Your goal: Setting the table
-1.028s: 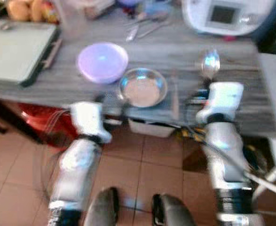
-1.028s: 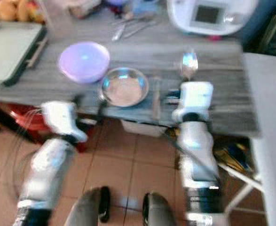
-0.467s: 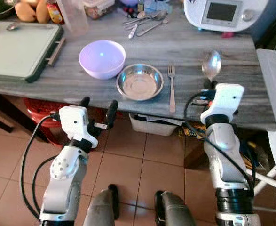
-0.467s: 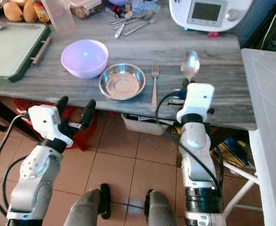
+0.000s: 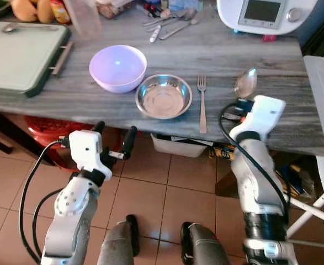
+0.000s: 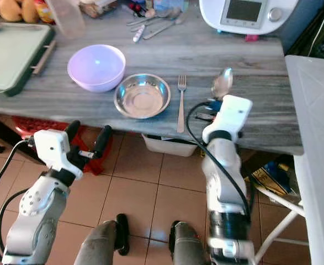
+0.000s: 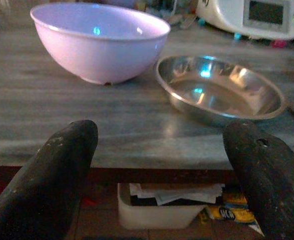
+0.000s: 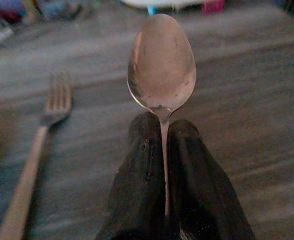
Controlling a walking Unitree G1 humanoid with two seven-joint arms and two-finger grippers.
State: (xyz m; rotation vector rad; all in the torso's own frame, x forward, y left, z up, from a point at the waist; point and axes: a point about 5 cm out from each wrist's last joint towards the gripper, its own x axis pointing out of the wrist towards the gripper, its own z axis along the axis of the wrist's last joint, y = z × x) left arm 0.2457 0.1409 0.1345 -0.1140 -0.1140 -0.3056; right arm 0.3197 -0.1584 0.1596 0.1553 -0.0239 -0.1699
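Your right arm has lowered the spoon (image 8: 161,62) slightly since before, right gripper (image 8: 163,150) pinching its handle to lay it beside the fork (image 5: 201,104); left gripper (image 7: 162,150) waits wide open.

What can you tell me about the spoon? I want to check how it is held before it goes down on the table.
The spoon looks like plain polished metal, with an oval bowl and a thin handle. The right gripper is shut on the handle, its two black fingers pressed on either side, so the bowl sticks out beyond the fingertips. It is held over the grey wooden table, to the right of the fork. Whether it touches the tabletop cannot be told.
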